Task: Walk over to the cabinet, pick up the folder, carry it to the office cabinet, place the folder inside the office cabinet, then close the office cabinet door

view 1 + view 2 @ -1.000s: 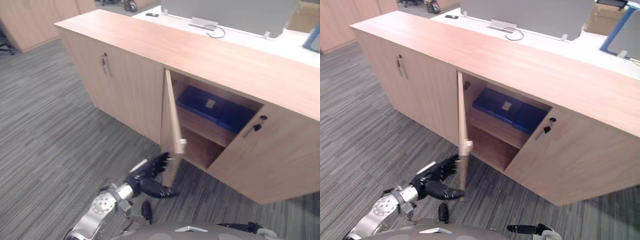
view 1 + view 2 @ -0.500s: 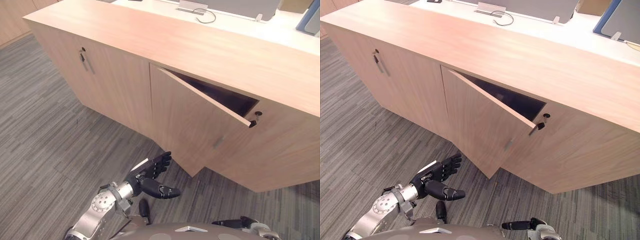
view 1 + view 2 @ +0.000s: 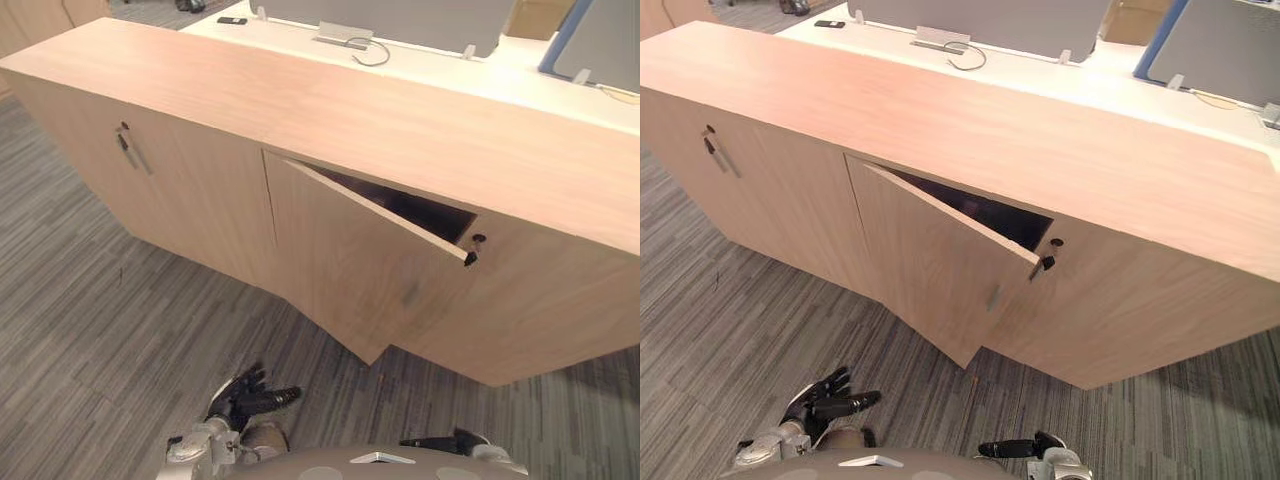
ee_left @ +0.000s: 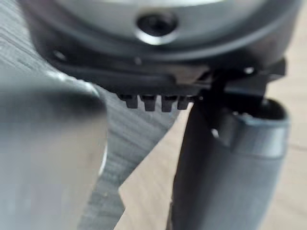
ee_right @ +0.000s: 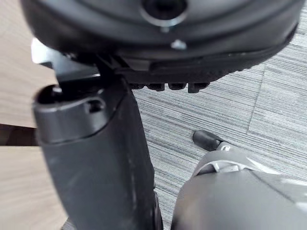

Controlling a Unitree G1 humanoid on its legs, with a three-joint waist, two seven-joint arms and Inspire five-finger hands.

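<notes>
Office cabinet door [image 3: 350,260] is ajar: hinged on the left, free edge with its handle [image 3: 468,257] swung out toward me on the right. Left hand [image 3: 248,395] low, fingers straight and spread, empty, well apart from the door, hinge side. Right hand [image 3: 440,441] low, under the free edge; finger state I cannot tell. Folder hidden, inside I judge. Right hand looks better placed to push.

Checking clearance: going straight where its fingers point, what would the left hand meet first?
Probably the carpeted floor, short of the ajar cabinet door; the left hand is open, and depth is unclear.
</notes>
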